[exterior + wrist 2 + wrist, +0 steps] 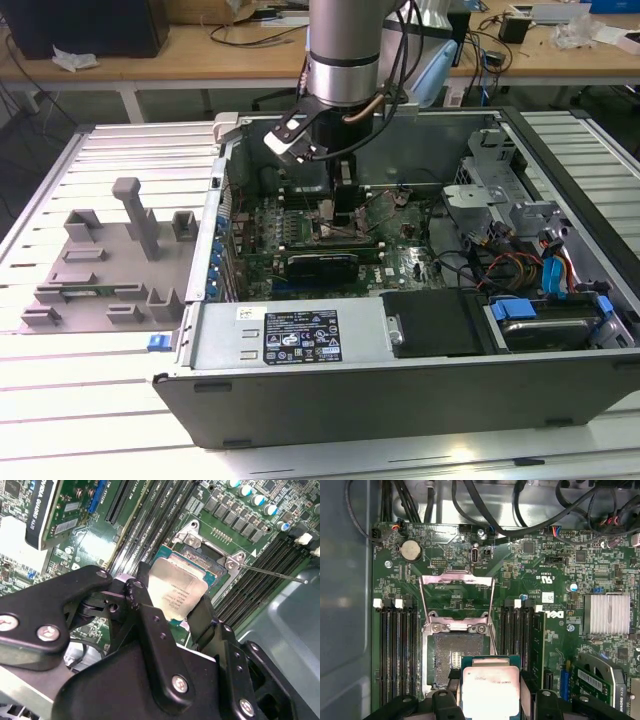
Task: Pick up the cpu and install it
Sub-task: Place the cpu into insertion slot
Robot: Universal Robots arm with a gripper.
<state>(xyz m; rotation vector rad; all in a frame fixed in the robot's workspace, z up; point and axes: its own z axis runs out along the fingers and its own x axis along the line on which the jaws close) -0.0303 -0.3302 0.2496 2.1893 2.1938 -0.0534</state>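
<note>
The cpu (491,690) is a small square chip with a shiny silver top on a green edge. My gripper (491,702) is shut on it, one black finger (137,597) on each of two opposite sides. In both wrist views the cpu (177,592) hangs just above the open socket (447,665), partly over its edge, tilted a little in the second wrist view. The socket's metal load plate (456,597) is swung up and open. In the exterior view my gripper (340,200) reaches down into the computer case (400,400) over the green motherboard.
Memory slots (400,650) flank the socket on both sides. A long black card (320,265) lies just in front of the socket. Cables and drive bays (540,275) crowd the case on the exterior view's right. A grey fixture block (110,260) sits outside the case on the left.
</note>
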